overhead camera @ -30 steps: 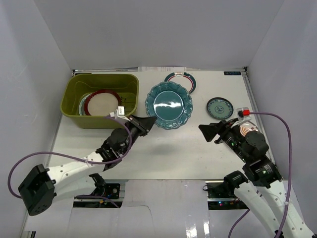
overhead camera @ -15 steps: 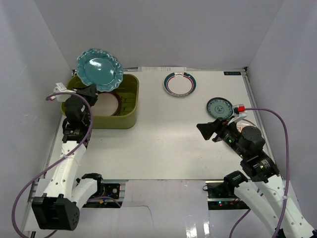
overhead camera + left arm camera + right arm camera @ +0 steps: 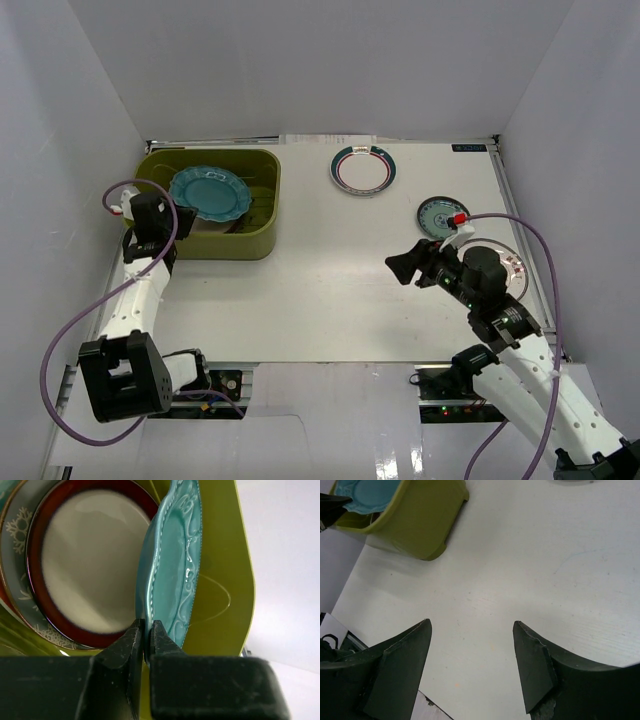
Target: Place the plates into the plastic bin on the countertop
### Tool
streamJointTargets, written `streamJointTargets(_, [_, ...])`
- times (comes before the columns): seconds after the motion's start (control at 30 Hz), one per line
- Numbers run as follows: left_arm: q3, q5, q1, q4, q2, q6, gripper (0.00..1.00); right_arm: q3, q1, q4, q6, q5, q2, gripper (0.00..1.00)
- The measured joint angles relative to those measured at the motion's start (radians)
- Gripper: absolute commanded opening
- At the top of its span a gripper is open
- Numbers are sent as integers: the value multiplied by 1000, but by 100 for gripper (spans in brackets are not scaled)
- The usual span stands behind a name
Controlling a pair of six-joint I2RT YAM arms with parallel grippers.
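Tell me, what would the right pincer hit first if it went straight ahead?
Probably the bare countertop: the open right pincer aims at white surface. The plastic bin lies farther off, to one side; depth is unclear.

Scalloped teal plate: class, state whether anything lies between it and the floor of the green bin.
Yes. The red-rimmed cream plate, stacked on a grey snowflake-patterned plate, lies in the bin beneath the scalloped teal plate, which the left gripper pinches by its rim.
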Motion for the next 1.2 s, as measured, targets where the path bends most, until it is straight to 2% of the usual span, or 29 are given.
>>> streamJointTargets(0.27, [11,6,-3,14,59,42,0,-75,0,78,10,-15,75,71])
streamJointTargets(0.37, [15,10,-3,25,72,54,10,-88,0,117,22,-22,95,71])
streamJointTargets(0.53, [48,25,-3,1,111,87,38,-106,0,176,35,-22,121,71])
streamJointTargets(0.6, [55,34,-2,-1,122,97,44,-106,0,191,37,-22,138,70])
streamJointTargets(0.63, [56,37,-1,0,124,101,55,-108,0,200,38,-22,144,70])
streamJointTargets(0.7, [59,43,-1,8,124,112,68,-119,0,225,43,-22,148,70])
streamJointTargets(0.73, [61,47,-2,15,124,119,81,-125,0,228,45,-22,148,70])
streamJointTargets(0.87, [76,52,-4,21,123,137,98,-142,0,235,53,-21,145,70])
streamJointTargets(1.2, [142,-24,-4,-79,119,233,98,-144,0,229,49,-11,99,70])
